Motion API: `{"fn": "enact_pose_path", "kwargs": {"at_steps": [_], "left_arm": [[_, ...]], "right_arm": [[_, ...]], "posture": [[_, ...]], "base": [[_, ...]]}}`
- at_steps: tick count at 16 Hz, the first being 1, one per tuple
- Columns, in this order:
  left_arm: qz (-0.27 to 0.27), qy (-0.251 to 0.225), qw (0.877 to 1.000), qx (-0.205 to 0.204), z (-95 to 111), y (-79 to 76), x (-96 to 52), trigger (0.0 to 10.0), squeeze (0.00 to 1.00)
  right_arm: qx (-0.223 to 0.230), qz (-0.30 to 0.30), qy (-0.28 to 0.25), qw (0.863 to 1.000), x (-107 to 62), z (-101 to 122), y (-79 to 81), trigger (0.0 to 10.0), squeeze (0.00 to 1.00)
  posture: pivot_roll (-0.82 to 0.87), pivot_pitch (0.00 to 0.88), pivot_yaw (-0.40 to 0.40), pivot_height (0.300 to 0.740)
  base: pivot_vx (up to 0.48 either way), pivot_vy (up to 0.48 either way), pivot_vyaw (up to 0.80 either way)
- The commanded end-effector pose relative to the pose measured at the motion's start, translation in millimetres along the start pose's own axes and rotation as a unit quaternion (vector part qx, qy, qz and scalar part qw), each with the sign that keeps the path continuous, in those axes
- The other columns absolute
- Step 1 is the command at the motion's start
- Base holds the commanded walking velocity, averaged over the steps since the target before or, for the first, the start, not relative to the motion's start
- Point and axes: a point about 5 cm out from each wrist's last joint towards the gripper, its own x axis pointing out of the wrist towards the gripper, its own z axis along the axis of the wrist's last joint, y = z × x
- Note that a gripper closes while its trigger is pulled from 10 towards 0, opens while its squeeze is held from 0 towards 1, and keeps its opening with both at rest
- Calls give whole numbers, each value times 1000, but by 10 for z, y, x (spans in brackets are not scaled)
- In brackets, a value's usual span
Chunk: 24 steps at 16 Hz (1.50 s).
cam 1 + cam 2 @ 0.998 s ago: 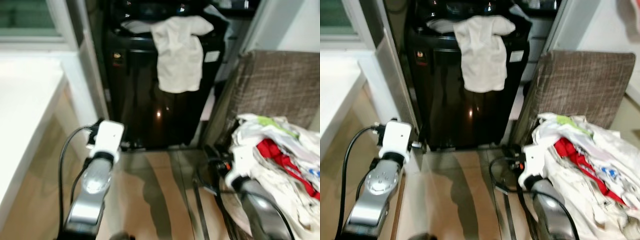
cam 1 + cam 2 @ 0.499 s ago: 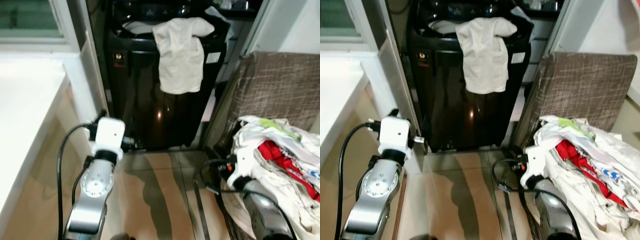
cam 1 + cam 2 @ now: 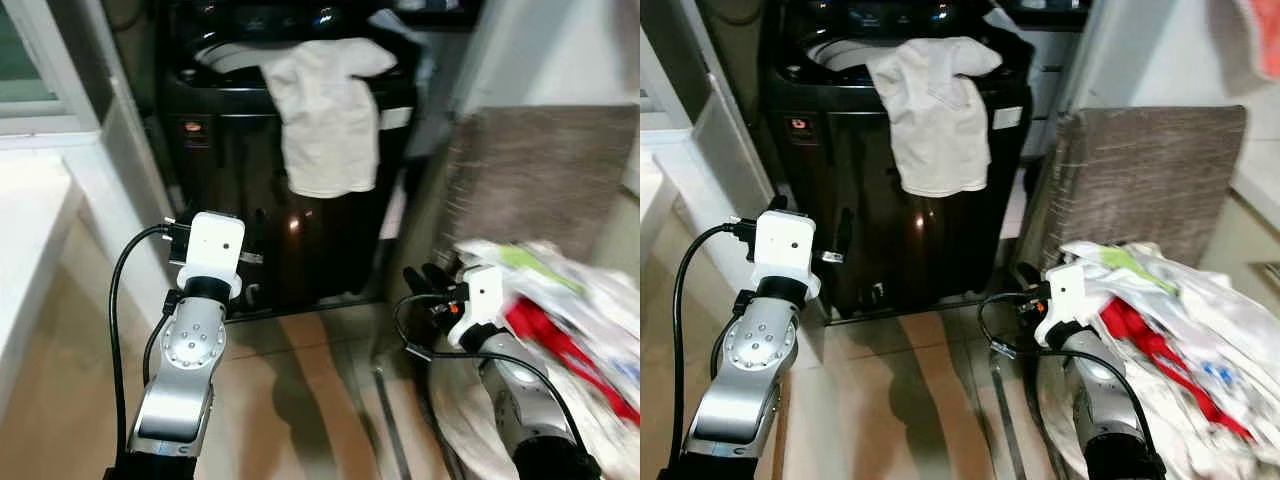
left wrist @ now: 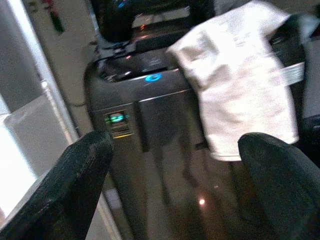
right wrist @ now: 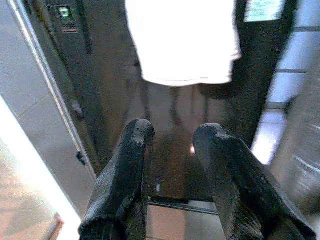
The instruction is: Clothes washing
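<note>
Nearing washer (image 3: pixel 910 200), right pincer (image 5: pixel 172 150) now raised

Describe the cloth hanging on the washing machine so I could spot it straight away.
Find the tall black washing machine straight ahead, left of the brown chair. A white cloth drapes over its front rim, pale against the dark front, apart from the mixed laundry pile.

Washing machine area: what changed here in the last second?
Mainly the camera swung right, so everything slid left in the picture. The right hand rose slightly, fingers pointing towards the washing machine. Nothing was grabbed or dropped: it and the left hand are open and empty. The white cloth still hangs over the machine's rim; the laundry pile stays on the chair.
</note>
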Motion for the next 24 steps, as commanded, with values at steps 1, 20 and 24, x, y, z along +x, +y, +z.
{"fn": "enact_pose_path", "kwargs": {"at_steps": [1,20,24], "left_arm": [[7,6,1000,0,-12,2,15,10000,0],[18,0,1000,18,23,-35,64,10000,0],[38,15,999,14,26,103,-44,10000,0]], "right_arm": [[-8,11,-8,1000,75,80,19,10000,0],[-12,27,49,998,304,24,46,10000,0],[2,32,109,994,392,-204,153,10000,0]], "posture": [[0,5,-42,740],[32,0,-39,740],[86,68,-12,740]], "base": [[480,0,0],[429,0,0],[0,0,0]]}}
